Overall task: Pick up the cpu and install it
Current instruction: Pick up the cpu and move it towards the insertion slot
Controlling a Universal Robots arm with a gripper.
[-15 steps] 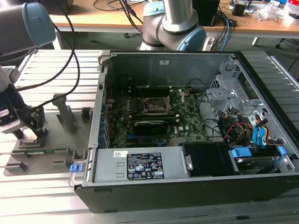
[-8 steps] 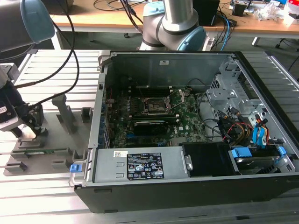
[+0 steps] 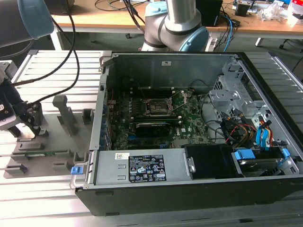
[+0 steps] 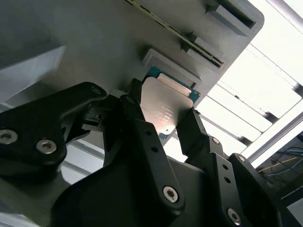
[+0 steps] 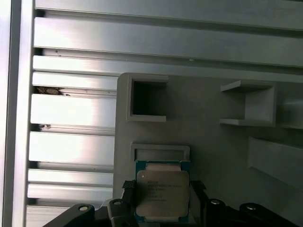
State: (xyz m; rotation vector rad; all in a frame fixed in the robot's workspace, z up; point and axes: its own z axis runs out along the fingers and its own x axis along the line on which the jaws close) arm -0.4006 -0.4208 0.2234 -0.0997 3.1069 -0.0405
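Jaws narrowly parted, clamping the cpu (image 5: 162,191) by opposite edges.

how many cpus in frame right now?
1. The cpu is clamped in the pincer, over the grey holder plate. The motherboard socket is empty.

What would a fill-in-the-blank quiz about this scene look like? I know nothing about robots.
1. The pincer is closed on a small square ____.
2. In the exterior view the pincer hovers at the view's ____, over the grey holder tray.
3. The computer case lies ____, exposing its green motherboard.
Missing words: cpu; left; open.
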